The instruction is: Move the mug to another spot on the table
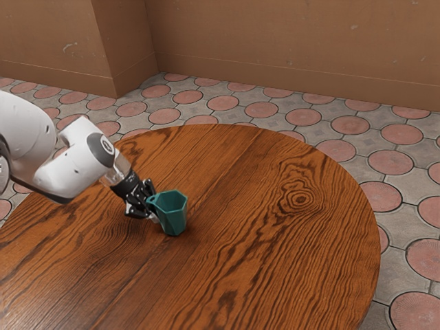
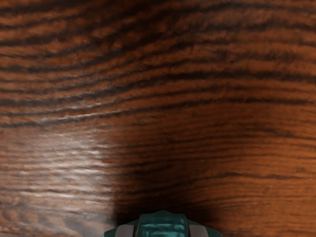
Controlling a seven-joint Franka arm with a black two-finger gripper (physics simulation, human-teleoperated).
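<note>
mug (image 1: 173, 214), teal, is pinched by the gripper (image 1: 152, 206) just at the wooden table (image 1: 275, 240) surface.

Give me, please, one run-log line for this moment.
gripper: shut on mug | mug: teal, leaning, toward the exterior view's left of the round wooden table | lifted: cannot tell

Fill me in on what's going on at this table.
A white robot arm reaches in from the exterior view's left, low over a round wooden table. Its black hand is closed on the arm-facing side of a teal mug, which leans slightly. The mug is down at the tabletop, in the table's left part.
</note>
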